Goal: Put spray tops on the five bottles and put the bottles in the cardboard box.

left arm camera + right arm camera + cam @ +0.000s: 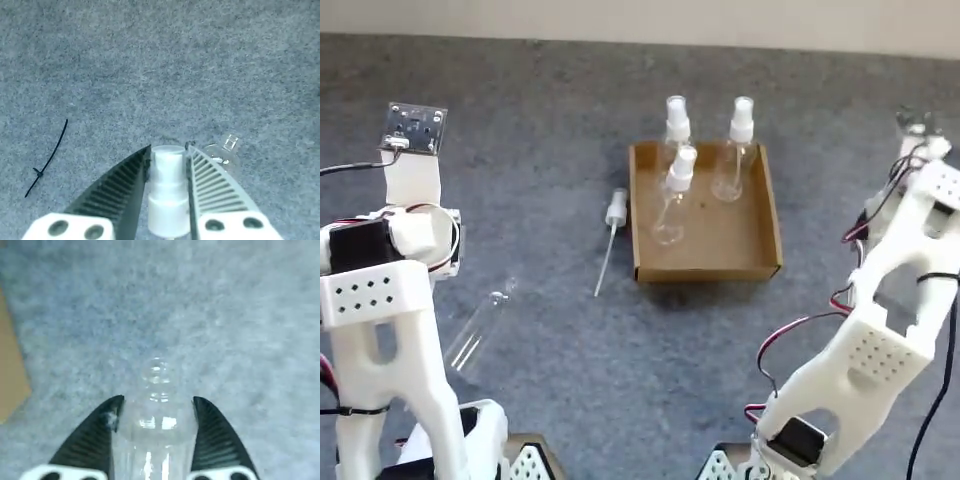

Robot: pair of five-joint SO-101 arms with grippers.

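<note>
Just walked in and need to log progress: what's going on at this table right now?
The left gripper is clamped on a spray top, and the right gripper grips an uncapped bottle. Three capped bottles stand in the cardboard box. A second spray top lies on the table beside the box, and another bare bottle lies near the left arm.
</note>
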